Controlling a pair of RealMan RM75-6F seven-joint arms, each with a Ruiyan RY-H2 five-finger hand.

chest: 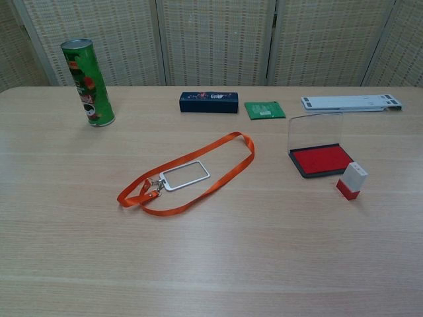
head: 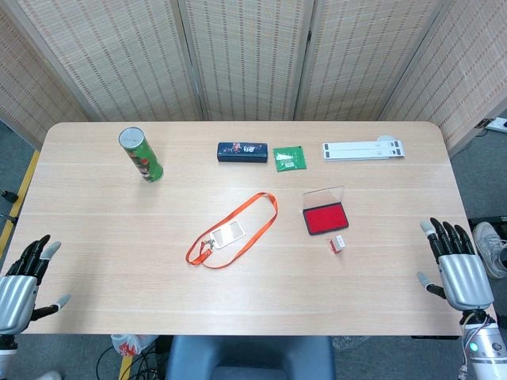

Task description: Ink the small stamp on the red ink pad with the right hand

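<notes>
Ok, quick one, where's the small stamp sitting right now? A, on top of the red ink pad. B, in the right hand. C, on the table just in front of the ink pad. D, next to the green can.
C: the small stamp stands on the table just in front of the red ink pad, near its right corner, while the right hand is off at the table edge holding nothing.

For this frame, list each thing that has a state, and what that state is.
red ink pad: clear lid open, standing up, pad exposed.
small stamp: standing on the table beside the pad, unheld.
green can: upright, top closed.
orange lanyard: lying flat, looped, badge holder attached.
dark blue box: closed, lying flat.
left hand: open, empty.
right hand: open, empty.
</notes>
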